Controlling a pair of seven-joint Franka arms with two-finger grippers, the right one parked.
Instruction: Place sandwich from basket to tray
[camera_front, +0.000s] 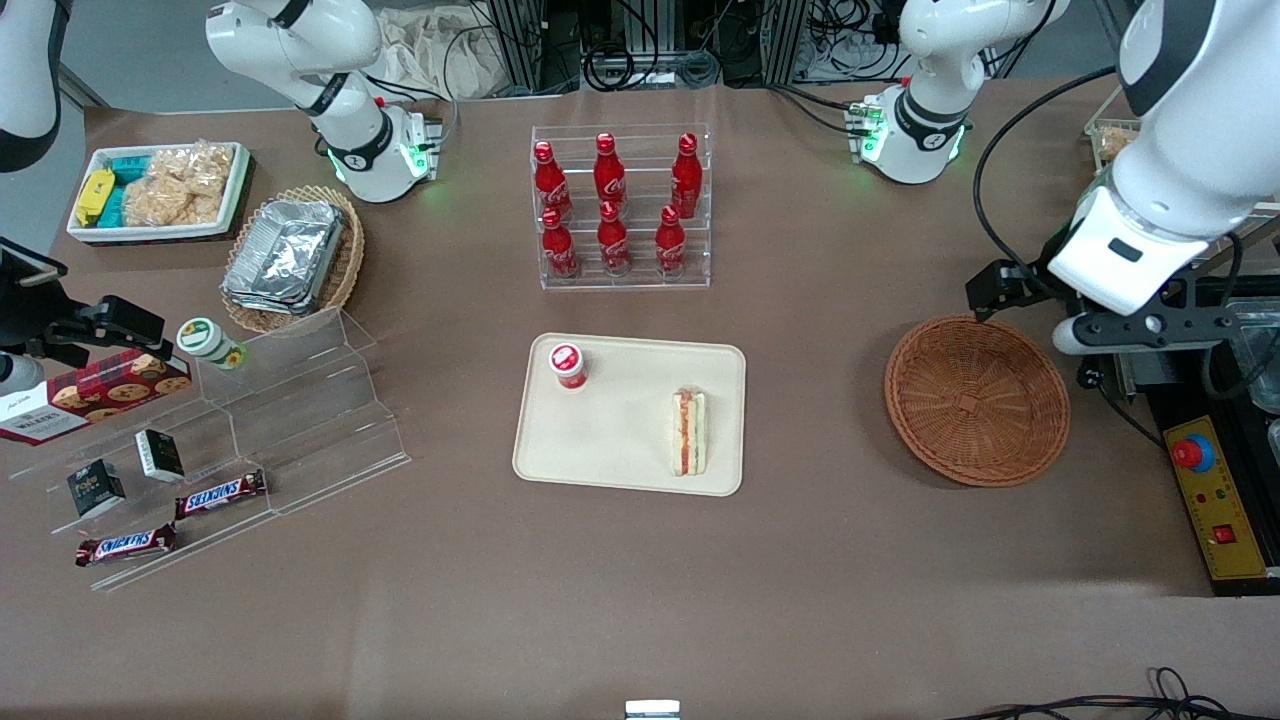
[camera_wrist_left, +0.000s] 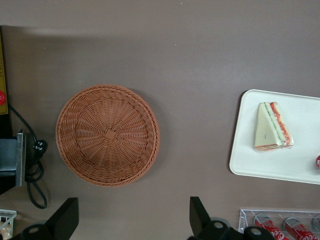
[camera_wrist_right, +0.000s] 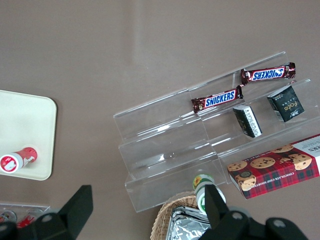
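While sandwich (camera_front: 688, 432) lies on tray (camera_front: 620, 450), pincer (camera_wrist_left: 134, 220) gapes.

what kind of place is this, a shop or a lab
Probably a robotics lab staged as a snack shop: clear acrylic rack of red cola bottles, wrapped triangular sandwich on a cream plastic tray, loose cables. The open left gripper hovers above the empty reddish-brown wicker basket.

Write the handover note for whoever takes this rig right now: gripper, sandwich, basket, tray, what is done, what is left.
Gripper: open, holding nothing, raised above the table beside the basket, toward the working arm's end.
Basket: empty.
Sandwich: lying on the tray, at the edge nearest the basket. A small red-capped bottle also stands on the tray.
Done: sandwich moved from basket to tray and released.
Left: nothing for the placement; at most, park the arm.
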